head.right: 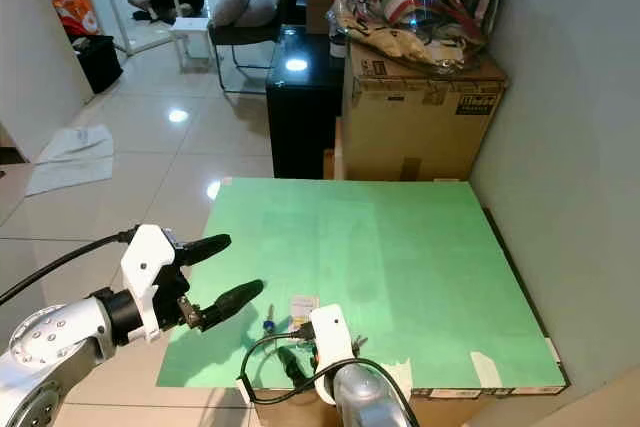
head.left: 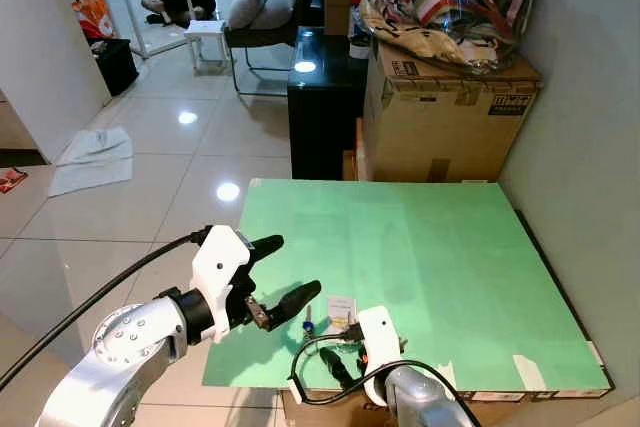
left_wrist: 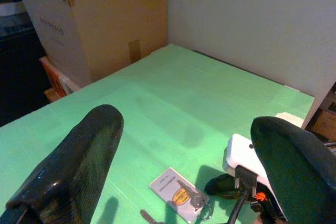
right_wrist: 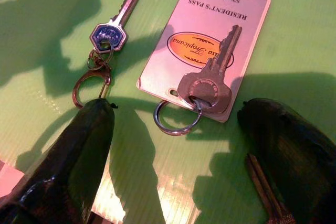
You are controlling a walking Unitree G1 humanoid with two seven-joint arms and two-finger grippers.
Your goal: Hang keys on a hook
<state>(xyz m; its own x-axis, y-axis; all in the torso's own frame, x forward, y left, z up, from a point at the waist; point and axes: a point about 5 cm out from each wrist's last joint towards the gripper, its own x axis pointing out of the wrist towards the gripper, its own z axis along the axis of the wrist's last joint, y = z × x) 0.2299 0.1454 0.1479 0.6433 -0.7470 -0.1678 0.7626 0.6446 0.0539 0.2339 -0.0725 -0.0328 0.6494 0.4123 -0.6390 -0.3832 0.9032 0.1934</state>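
Right gripper (right_wrist: 178, 156), jaws open, straddles the silver key (right_wrist: 212, 80) lying on the resident's pass card (right_wrist: 207, 45) at 12 o'clock, long axis toward 1 o'clock; left gripper (head.left: 282, 272), open, is farther from it over the green desk (head.left: 430, 247).

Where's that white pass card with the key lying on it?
The white pass card lies flat on the green board near its front edge, just ahead of the right end effector, with a blue-headed key beside it.

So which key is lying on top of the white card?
The plain silver key. It rests across the white resident's pass card, joined to it by a ring. The other key has a blue head and lies straight on the green board, beside the card.
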